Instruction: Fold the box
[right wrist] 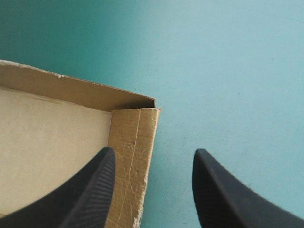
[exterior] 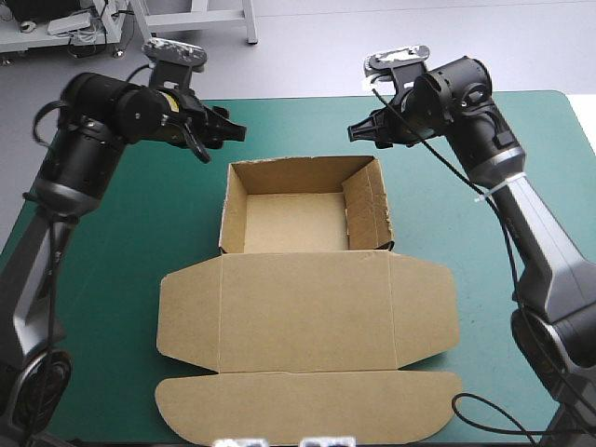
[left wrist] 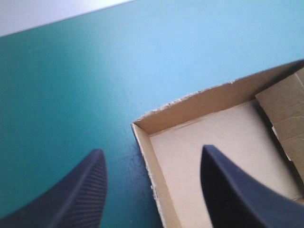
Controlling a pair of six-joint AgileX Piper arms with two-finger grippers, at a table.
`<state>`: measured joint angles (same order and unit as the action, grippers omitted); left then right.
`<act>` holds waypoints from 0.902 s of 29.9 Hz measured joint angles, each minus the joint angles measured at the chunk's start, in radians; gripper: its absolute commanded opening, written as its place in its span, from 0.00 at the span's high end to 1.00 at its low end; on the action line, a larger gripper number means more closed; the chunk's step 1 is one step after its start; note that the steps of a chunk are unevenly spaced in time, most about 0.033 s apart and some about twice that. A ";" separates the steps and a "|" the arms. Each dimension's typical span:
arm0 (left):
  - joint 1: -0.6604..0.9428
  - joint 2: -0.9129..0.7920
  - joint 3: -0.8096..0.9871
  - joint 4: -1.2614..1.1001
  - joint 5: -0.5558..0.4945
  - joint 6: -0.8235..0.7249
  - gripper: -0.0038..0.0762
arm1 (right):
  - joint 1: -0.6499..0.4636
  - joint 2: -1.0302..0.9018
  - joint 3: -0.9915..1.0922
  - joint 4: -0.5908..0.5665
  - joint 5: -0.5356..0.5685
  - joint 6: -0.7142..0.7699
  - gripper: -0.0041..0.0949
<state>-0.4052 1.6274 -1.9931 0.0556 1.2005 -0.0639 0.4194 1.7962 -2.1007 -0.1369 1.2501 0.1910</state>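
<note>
Brown box sits mid-bench as an open tray: one box, two grippers over it.

All four walls are up, and the one lid lies flat on the teal-green cover on the near side. The left gripper hangs over the far left corner and the right gripper over the far right one. Both have their black fingers spread apart, holding nothing, one finger over the tray and one over bare cover.
</note>
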 measured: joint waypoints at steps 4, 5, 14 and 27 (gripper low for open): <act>0.000 -0.074 -0.068 0.016 0.052 0.008 0.96 | 0.000 -0.041 0.000 -0.018 0.000 0.025 0.49; 0.000 -0.095 -0.079 0.017 0.052 0.015 0.96 | 0.000 -0.046 -0.002 -0.017 0.000 0.027 0.49; 0.000 -0.292 -0.079 -0.037 0.053 0.049 0.96 | -0.011 -0.034 0.048 0.044 0.000 0.036 0.54; 0.001 -0.587 0.443 -0.029 0.054 0.053 0.96 | -0.072 0.119 0.139 0.209 -0.001 -0.015 0.54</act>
<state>-0.4041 1.0402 -1.5502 0.0265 1.2546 -0.0109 0.3477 1.9155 -1.9614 0.0718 1.2494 0.1759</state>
